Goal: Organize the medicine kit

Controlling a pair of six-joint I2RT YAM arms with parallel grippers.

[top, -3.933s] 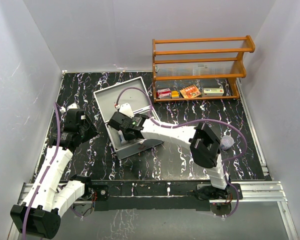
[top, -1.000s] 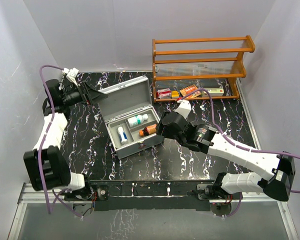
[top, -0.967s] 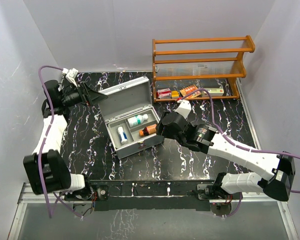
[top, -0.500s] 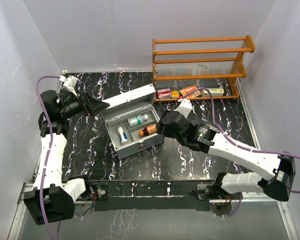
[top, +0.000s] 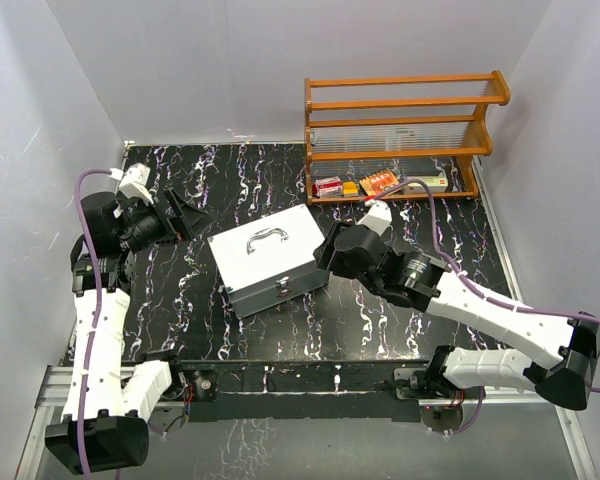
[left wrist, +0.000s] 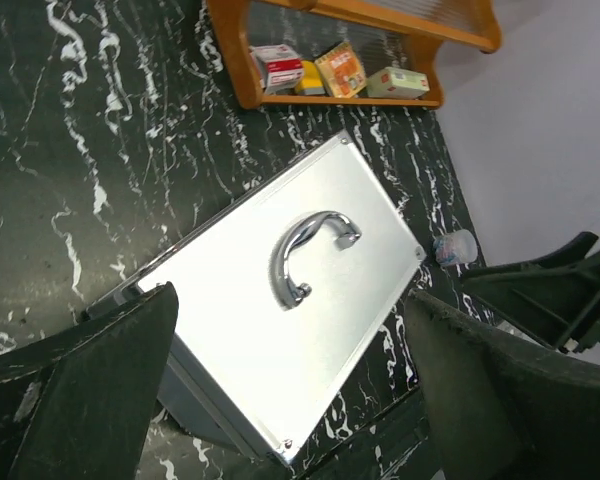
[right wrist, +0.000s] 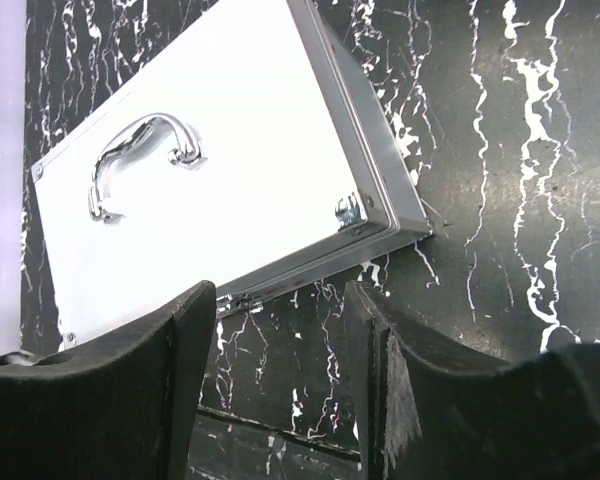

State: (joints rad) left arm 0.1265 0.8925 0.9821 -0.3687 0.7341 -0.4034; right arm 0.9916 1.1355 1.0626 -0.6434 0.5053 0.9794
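The medicine kit is a silver metal case (top: pixel 265 262) lying shut on the black marbled table, chrome handle (top: pixel 263 238) on top. In the left wrist view its lid (left wrist: pixel 230 330) fills the middle, the handle (left wrist: pixel 308 255) facing up. My left gripper (top: pixel 194 218) hovers open just left of the case, touching nothing; its fingers (left wrist: pixel 90 395) frame the lid from above. My right gripper (top: pixel 326 256) is open at the case's right end, and its fingers (right wrist: pixel 375 340) stand by the case's front corner (right wrist: pixel 352 210), nothing between them.
An orange wooden rack (top: pixel 400 125) stands at the back right, with small medicine boxes (top: pixel 380 183) on its bottom shelf; they also show in the left wrist view as boxes (left wrist: pixel 325 72). White walls close in on both sides.
The case lid, propped open a second ago with bottles showing inside, has come down and the case is shut. My left gripper moved higher. The right arm rose and moved to the right.
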